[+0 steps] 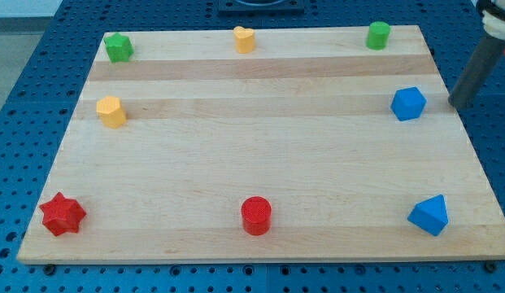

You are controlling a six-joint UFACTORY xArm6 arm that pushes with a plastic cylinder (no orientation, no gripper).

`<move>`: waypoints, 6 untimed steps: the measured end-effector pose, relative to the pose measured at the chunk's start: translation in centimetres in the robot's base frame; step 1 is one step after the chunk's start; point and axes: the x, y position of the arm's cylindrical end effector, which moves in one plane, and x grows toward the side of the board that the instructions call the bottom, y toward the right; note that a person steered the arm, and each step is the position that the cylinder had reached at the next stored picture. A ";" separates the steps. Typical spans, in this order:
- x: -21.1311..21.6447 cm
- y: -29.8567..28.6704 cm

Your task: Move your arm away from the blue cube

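The blue cube (pixel 408 103) sits near the right edge of the wooden board (pixel 260 146), in its upper half. My tip (pixel 456 105) is the lower end of a dark rod coming down from the view's upper right corner. It stands just to the right of the blue cube, a small gap apart, at the board's right edge.
A blue triangular block (pixel 429 215) lies at bottom right, a red cylinder (pixel 256 216) at bottom middle, a red star (pixel 63 215) at bottom left. A yellow block (pixel 111 111) is at left, a green block (pixel 119 47) top left, a yellow heart (pixel 245 39) top middle, a green cylinder (pixel 378 35) top right.
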 end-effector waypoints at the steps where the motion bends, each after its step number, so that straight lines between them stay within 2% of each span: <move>1: -0.5 -3.6; 3: -0.5 -16.2; 4: -1.0 -15.9; 5: -3.1 -8.5; 6: -3.0 0.0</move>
